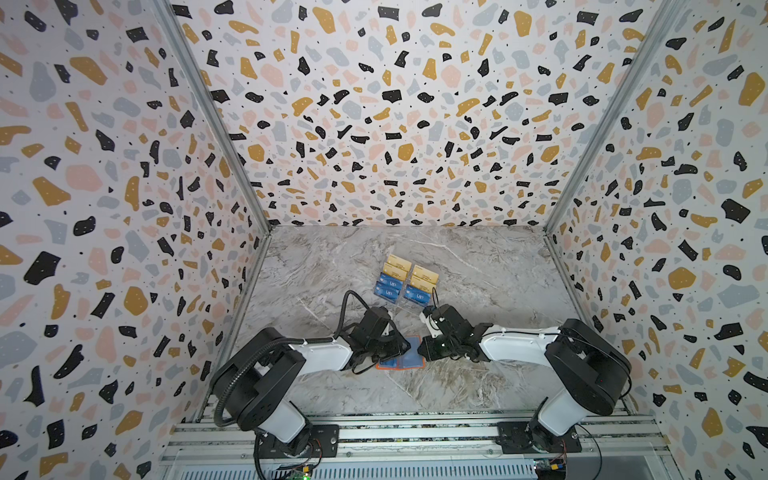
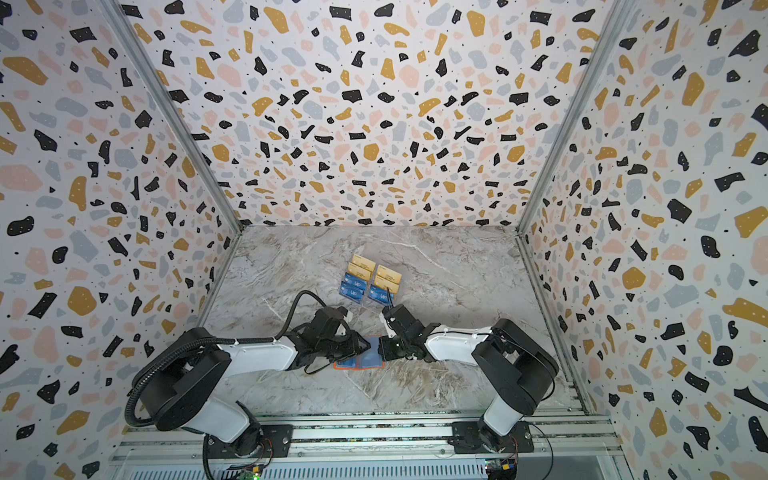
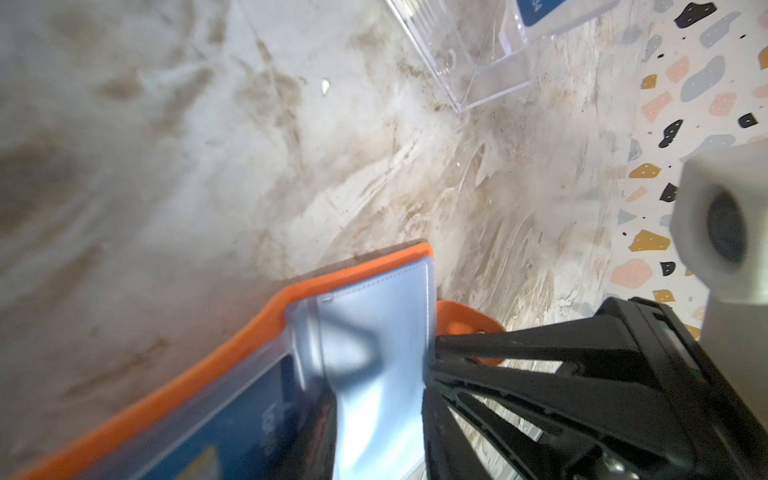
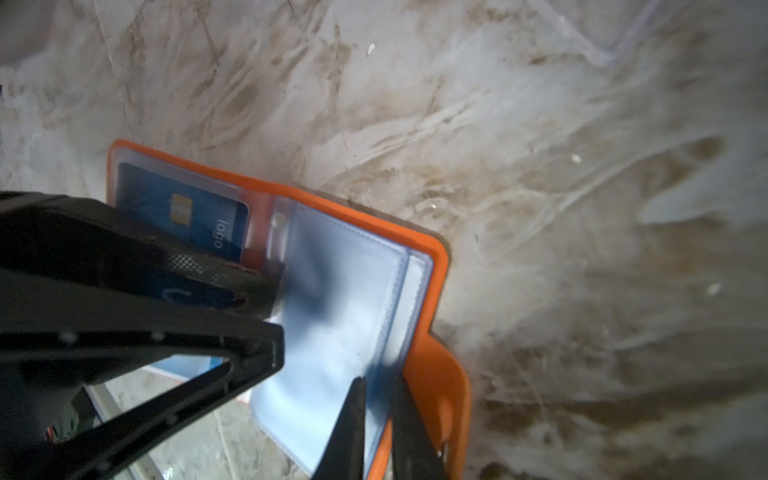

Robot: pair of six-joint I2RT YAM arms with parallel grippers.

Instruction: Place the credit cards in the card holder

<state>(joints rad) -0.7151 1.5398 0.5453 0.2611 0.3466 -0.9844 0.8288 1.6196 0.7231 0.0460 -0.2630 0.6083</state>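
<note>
The orange card holder [image 1: 400,368] [image 2: 358,368] lies open on the marble table between both arms. A blue card [image 4: 183,208] [image 3: 266,415] sits in its left clear sleeve. My right gripper [image 4: 380,399] [image 1: 420,350] is slightly open at the outer edge of a clear sleeve page [image 4: 340,291] [image 3: 374,324]. My left gripper [image 4: 276,316] [image 3: 376,415] [image 1: 406,345] is partly open over the blue credit card [image 4: 183,295] with white lettering, its tips at the inner edge of that page. More blue and gold credit cards [image 1: 405,280] [image 2: 370,279] stand farther back.
The spare cards sit in a clear acrylic tiered rack [image 3: 469,54] [image 1: 409,305] just behind both grippers. Patterned walls [image 1: 124,208] close in the left, right and back sides. An aluminium rail [image 1: 415,436] carrying the arm bases runs along the front edge.
</note>
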